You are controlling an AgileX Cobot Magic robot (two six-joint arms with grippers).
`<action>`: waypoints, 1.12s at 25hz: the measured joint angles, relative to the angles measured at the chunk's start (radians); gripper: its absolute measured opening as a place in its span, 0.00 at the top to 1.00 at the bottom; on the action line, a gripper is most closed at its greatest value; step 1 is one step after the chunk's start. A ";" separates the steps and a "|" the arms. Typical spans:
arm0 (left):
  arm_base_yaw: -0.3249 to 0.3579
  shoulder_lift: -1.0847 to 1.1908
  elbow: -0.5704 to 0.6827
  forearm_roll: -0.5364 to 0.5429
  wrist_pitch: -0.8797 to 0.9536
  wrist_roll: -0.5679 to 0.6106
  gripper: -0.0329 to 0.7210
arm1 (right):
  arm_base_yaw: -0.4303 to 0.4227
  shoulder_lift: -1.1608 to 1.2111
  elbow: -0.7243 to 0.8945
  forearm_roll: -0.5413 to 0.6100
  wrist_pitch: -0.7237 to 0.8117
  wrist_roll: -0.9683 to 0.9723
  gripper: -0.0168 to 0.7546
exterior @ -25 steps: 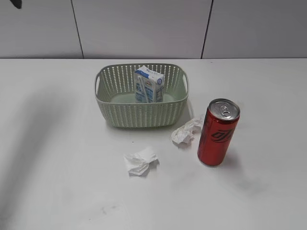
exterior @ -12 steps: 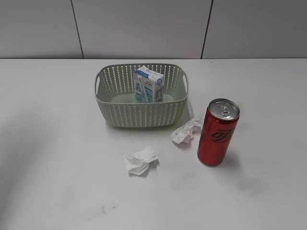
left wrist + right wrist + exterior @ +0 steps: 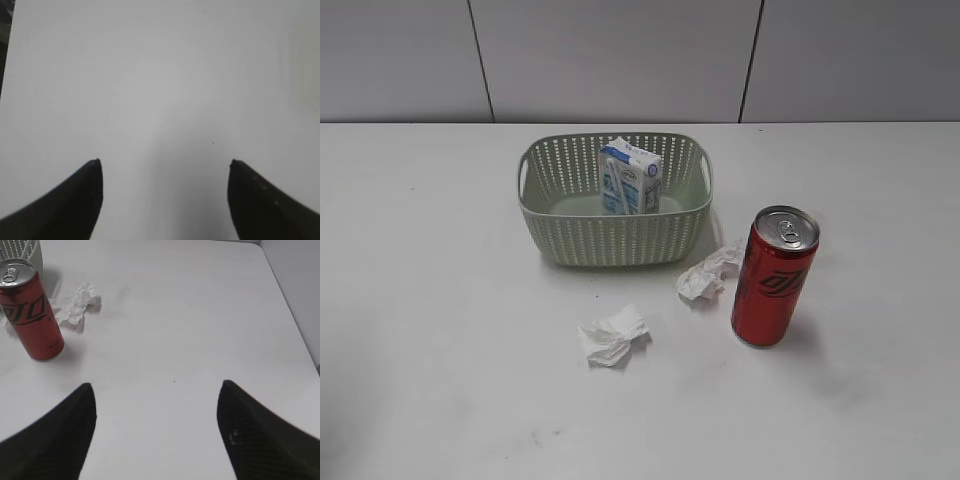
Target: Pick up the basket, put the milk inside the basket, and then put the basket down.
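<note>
**Milk sitting in the basket, both grippers spread over bare table**

You are looking at the basket (image 3: 615, 215) resting on the white table (image 3: 440, 330), at about 12 o'clock from the middle of the exterior view. The milk (image 3: 631, 177) is standing upright inside it, toward the far wall, its top rising a little above the rim. Nothing is touching the basket from above, and neither arm is showing in the exterior view.

At about 4 o'clock from the basket, the red can (image 3: 775, 277) is standing upright on the table, apart from the basket. A crumpled tissue (image 3: 708, 274) is lying between the 2, just beside the can's left side and near the basket's front right corner. A second crumpled tissue (image 3: 613, 337) is lying at 6 o'clock from the basket, apart from it.

Your left gripper (image 3: 164, 162) is hanging with its 2 fingers spread wide and holding nothing; only bare table is showing between them.

Your right gripper (image 3: 157, 384) is likewise spread wide and empty. In its wrist view the can (image 3: 31, 307) is standing at about 10 o'clock from the fingertips, well apart from them, with a tissue (image 3: 77, 302) just beside it and a corner of the basket (image 3: 22, 251) showing at the top left edge.
</note>
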 joint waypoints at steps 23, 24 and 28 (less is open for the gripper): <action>0.000 -0.753 0.536 -0.061 -0.074 0.001 0.18 | 0.000 0.000 0.000 0.000 0.000 0.000 0.21; 0.000 -0.780 0.541 -0.061 -0.061 0.001 0.18 | 0.000 0.000 0.000 0.000 0.000 0.000 0.21; 0.000 -0.885 0.544 -0.061 -0.051 0.001 0.18 | 0.000 0.000 0.000 0.000 0.000 0.000 0.21</action>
